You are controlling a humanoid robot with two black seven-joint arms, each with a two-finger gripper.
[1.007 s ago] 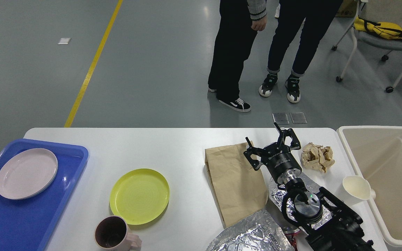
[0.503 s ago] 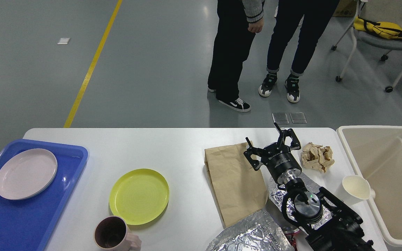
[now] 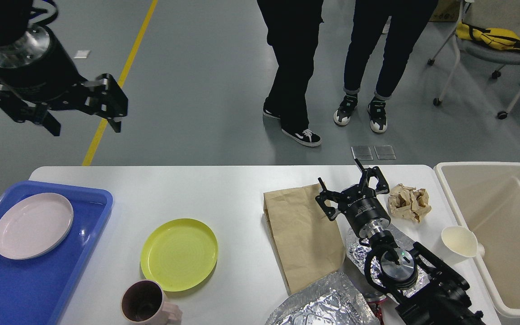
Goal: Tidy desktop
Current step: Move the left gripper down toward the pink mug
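Observation:
The white desktop (image 3: 224,189) holds litter and dishes. A flat brown paper bag (image 3: 303,237) lies right of centre, with a crumpled brown paper ball (image 3: 409,202) to its right. Crinkled foil (image 3: 321,307) sits at the front edge, and more foil (image 3: 358,246) lies under my right arm. My right gripper (image 3: 339,174) hovers open and empty between the bag and the paper ball. My left gripper (image 3: 86,126) hangs high at the upper left, open and empty. A yellow plate (image 3: 178,254) and a pink mug (image 3: 145,302) stand at front left.
A blue tray (image 3: 88,203) with a pale pink plate (image 3: 33,225) sits at the left edge. A beige bin (image 3: 503,216) stands at the right, with a white mug beside it. Two people (image 3: 294,67) stand behind the table, and a chair (image 3: 490,49) is at far right.
My left arm has swung up into view at the upper left, gripper open. The right arm has stayed still. One of the people behind the table has changed stance.

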